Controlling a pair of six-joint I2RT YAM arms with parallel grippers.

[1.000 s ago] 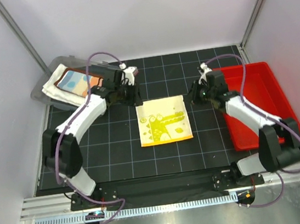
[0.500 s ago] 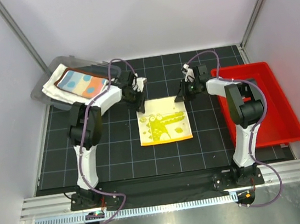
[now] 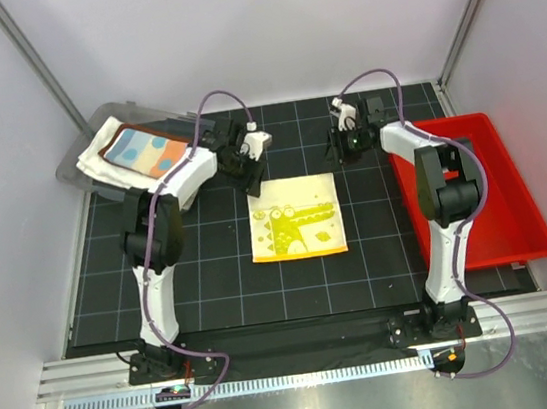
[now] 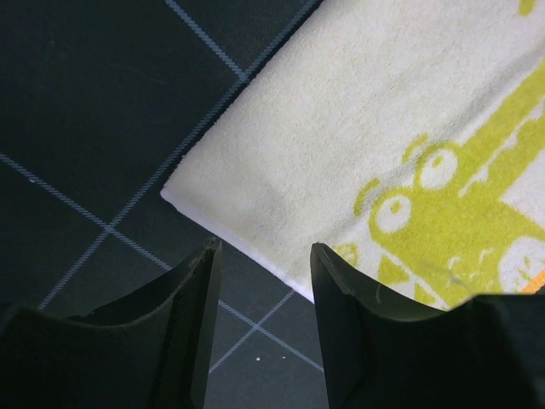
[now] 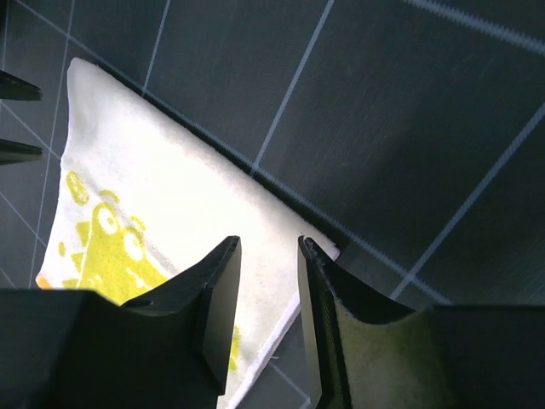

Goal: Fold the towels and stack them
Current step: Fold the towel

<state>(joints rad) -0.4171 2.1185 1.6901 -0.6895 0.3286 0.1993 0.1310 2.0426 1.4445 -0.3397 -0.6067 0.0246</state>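
Stretched far forward and set apart, the left tool (image 4: pixel 260 256) and right tool (image 5: pixel 268 245) point down, jaws parted and empty.

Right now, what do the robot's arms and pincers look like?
Both the left arm and right arm have smooth white shells with black joints, and a thin purple cable loops along each. The left pincer and right pincer each have two flat black fingers, tapered at the tips.

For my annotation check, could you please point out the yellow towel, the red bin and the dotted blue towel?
yellow towel (image 3: pixel 296 219): top view, printed middle.
red bin (image 3: pixel 512 205): top view, bare floor.
dotted blue towel (image 3: pixel 146 151): top view, its centre.
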